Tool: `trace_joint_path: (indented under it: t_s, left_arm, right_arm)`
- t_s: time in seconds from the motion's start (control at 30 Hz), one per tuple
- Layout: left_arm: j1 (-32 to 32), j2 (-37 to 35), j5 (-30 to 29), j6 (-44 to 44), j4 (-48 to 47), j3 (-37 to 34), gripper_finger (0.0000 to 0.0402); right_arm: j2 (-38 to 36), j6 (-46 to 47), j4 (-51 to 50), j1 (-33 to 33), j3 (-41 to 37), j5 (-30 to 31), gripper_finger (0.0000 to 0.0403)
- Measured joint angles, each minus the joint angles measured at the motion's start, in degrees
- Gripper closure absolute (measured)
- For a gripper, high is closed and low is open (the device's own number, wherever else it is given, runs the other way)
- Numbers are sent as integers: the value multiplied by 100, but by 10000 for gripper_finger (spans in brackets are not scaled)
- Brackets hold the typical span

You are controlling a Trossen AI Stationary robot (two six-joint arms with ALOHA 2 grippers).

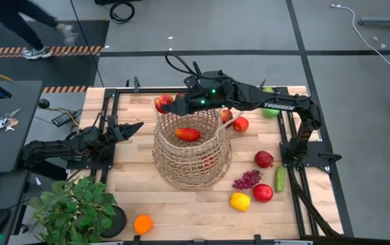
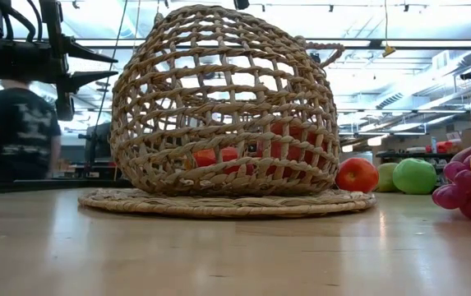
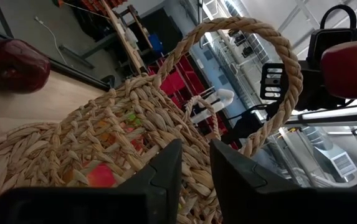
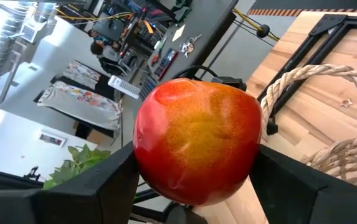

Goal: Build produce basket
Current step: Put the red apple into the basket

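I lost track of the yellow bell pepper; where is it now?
In the high view the yellow bell pepper lies on the table's right front, beside a red apple and just below the grapes.

Wooden worktable in a workshop, with a plant, desk clutter and a person passing nearby.

The light wooden tabletop (image 1: 181,204) fills the middle of the overhead frame. A potted green plant (image 1: 75,207) sits at its lower left corner. At the left edge, a dark grey desk (image 1: 7,129) holds a bunch of keys (image 1: 1,122). At the upper left, a person's leg and light sneaker (image 1: 35,52) cross a black floor mat edged with orange-and-black hazard tape (image 1: 45,50). A white cable (image 1: 371,34) trails across the grey floor at upper right. In the table-level view, a person in a dark T-shirt (image 2: 17,131) stands at the left edge.
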Motion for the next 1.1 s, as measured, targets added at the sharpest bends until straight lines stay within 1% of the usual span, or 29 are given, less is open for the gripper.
trace_joint_path:
  t_s: [0.57,0.73,0.83,0.9,1.0,1.07,1.1]
  left_arm:
    - [-1,-1,-2,-1,0,1,311]
    - [-1,1,0,-1,0,1,313]
    - [-1,0,-1,-1,0,0,314]
    - [1,1,-2,-1,0,-1,313]
    - [1,1,-2,-1,0,1,310]
    - [0,0,0,0,0,0,311]
    - [0,-1,-1,-1,0,1,312]
  right_arm:
    - [73,59,-50,-66,-2,-5,123]
    - [83,15,-756,-66,-2,-57,123]
    - [83,-65,-1143,-66,-4,-191,123]
    - [83,-316,-1342,-66,-4,-285,123]
    - [72,-1119,-1727,-66,-4,-343,123]
    - [48,-1924,-1957,-66,-4,-283,123]
    - [35,-2492,-2060,-67,-4,-225,123]
